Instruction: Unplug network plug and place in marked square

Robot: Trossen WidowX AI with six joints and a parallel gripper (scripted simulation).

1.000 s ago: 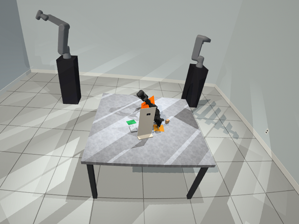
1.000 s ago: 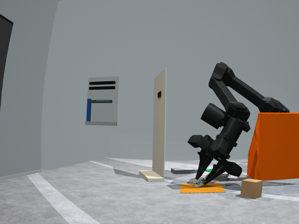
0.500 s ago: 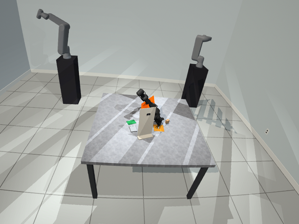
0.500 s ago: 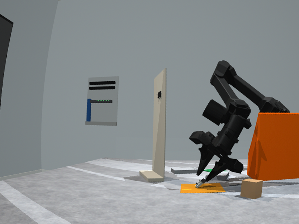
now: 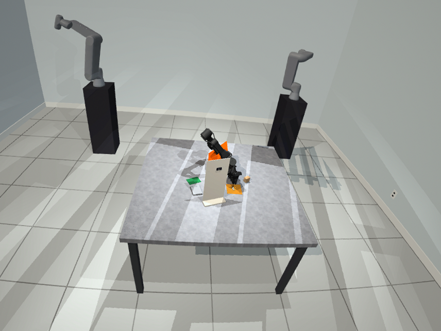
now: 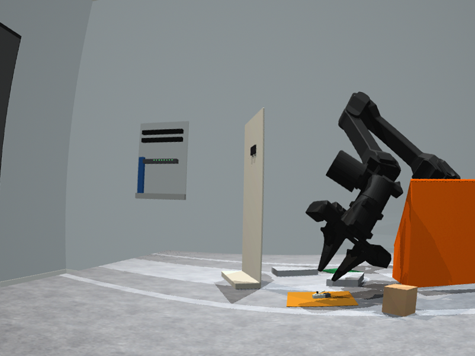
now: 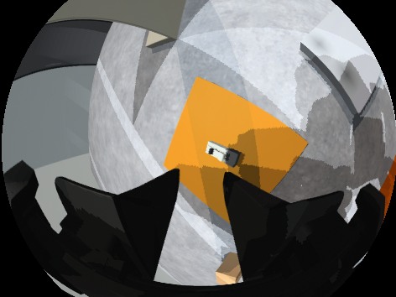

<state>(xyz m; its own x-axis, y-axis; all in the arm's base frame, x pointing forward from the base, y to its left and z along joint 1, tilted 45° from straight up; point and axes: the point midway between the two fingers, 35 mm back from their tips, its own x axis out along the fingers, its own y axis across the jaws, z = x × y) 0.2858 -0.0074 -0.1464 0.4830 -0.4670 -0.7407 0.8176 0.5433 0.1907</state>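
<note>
The network plug (image 5: 233, 187) (image 6: 321, 294) (image 7: 224, 151), pale with a dark end, lies on the orange marked square (image 5: 237, 191) (image 6: 297, 300) (image 7: 210, 105), inside its edges in the wrist view. My gripper (image 5: 234, 184) (image 6: 327, 275) (image 7: 201, 177) is open, pointing down, with nothing between its fingers. Its tips hang a little above the plug, apart from it. The upright cream panel (image 5: 213, 182) (image 6: 252, 205) stands beside the square. Its dark socket (image 5: 218, 168) (image 6: 253, 149) is high up, with no plug seen in it.
A tan block (image 5: 246, 179) (image 6: 398, 300) (image 7: 228, 268) stands near the square. A green patch (image 5: 193, 181) and a light grey flat piece (image 5: 196, 190) lie beyond the panel. A large orange block (image 5: 213, 154) (image 6: 449, 233) stands by the arm's base.
</note>
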